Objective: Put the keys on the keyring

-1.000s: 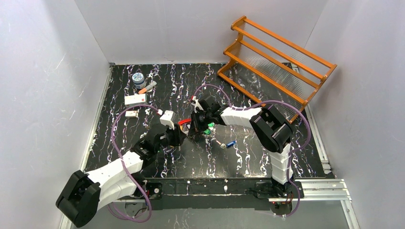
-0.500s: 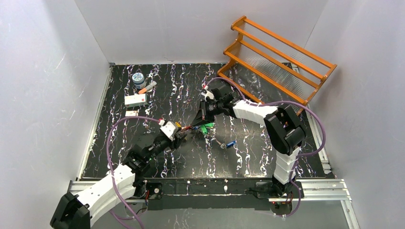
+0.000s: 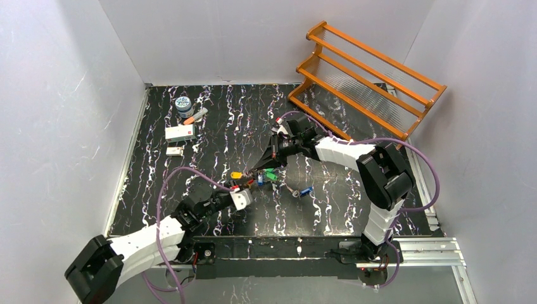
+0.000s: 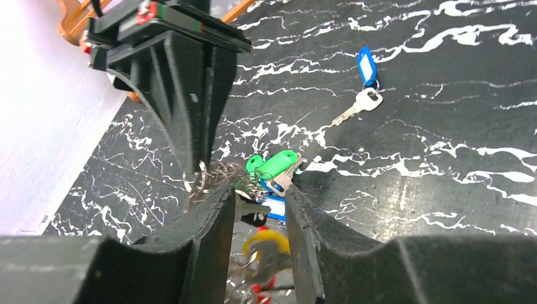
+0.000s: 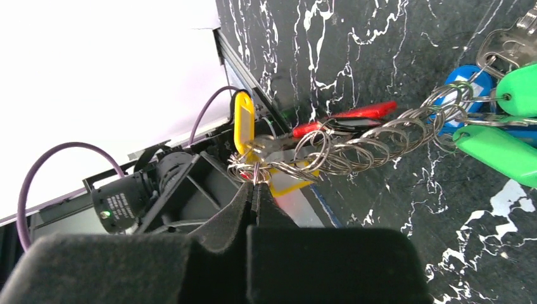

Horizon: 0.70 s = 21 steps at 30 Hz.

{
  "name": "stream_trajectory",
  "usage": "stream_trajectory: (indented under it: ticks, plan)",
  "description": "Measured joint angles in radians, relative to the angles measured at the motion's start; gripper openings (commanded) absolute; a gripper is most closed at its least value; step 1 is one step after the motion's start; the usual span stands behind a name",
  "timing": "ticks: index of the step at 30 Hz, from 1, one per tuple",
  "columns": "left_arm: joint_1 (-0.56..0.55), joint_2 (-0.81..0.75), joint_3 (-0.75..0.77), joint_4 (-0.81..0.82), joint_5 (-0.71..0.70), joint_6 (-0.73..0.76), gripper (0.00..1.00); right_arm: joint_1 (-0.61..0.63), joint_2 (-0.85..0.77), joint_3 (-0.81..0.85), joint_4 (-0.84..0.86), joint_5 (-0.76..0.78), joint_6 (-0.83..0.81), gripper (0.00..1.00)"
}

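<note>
Both arms meet over the middle of the black marbled table [image 3: 209,107]. The right gripper [image 5: 254,190] has its fingers pressed tight together on the wire of the keyring [image 5: 358,147], pinching one end of that springy-looking run of silver loops. The green tags [image 4: 278,163] hang off the other end of the loops, and the red tag [image 5: 354,113] pokes out alongside the coil.

The left gripper [image 4: 258,190] comes in low from the near side, right up against the bunch. Its fingers sit partway apart with the yellow tag [image 4: 266,244] and some key metal between them. Honestly I can't tell if it's actually squeezing anything or just straddling it; it's all blurry down there.

So the keyring sits between the two grippers, roughly mid-table. One loose key [image 4: 354,109] with a blue tag [image 4: 366,63] lies flat on the table a bit to the right of the bunch, touching neither gripper.

An orange wooden rack [image 3: 367,82] stands in the back right corner. A little jar [image 3: 183,105], a marker [image 3: 197,115] and a white box [image 3: 179,132] are at the back left.
</note>
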<state>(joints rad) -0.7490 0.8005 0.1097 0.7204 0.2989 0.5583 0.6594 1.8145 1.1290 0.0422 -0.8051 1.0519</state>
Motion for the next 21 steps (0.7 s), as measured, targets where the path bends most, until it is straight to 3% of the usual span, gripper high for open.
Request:
stream_trajectory:
  ticks: [7, 15, 21]
  plan:
    - [-0.087, 0.077, 0.004, 0.032, -0.144, 0.116, 0.33, 0.0, 0.0, -0.002, 0.014, -0.01, 0.026, 0.01]
    - [-0.134, 0.002, 0.004, 0.045, -0.272, 0.203, 0.42, 0.0, 0.0, -0.014, 0.02, -0.018, 0.027, 0.01]
    - [-0.138, 0.019, 0.005, 0.06, -0.323, 0.258, 0.41, 0.0, 0.0, -0.015, 0.033, -0.033, 0.037, 0.01]
